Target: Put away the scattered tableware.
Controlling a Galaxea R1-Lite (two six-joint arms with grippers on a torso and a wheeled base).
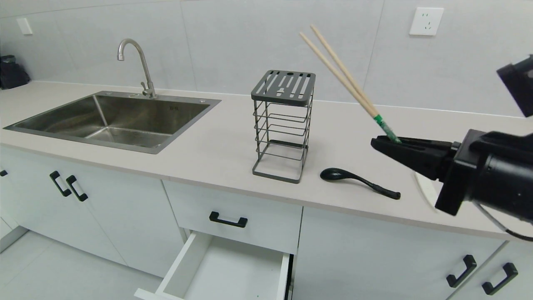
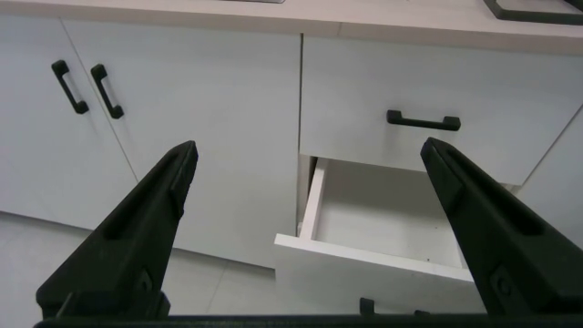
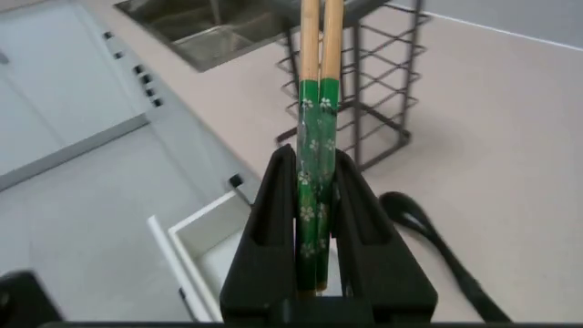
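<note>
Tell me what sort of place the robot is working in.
Likely a kitchen: a stainless sink with faucet set in a countertop, an open drawer below, and chopsticks in the right claw.

My right end effector (image 1: 377, 145) hides most of a white item (image 1: 424, 189). The head view's lower edge crops the open drawer (image 1: 225, 266).

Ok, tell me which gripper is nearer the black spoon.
Right. The right gripper, holding chopsticks, hangs over the counter by the black spoon; the left gripper is lower, facing the open drawer.
</note>
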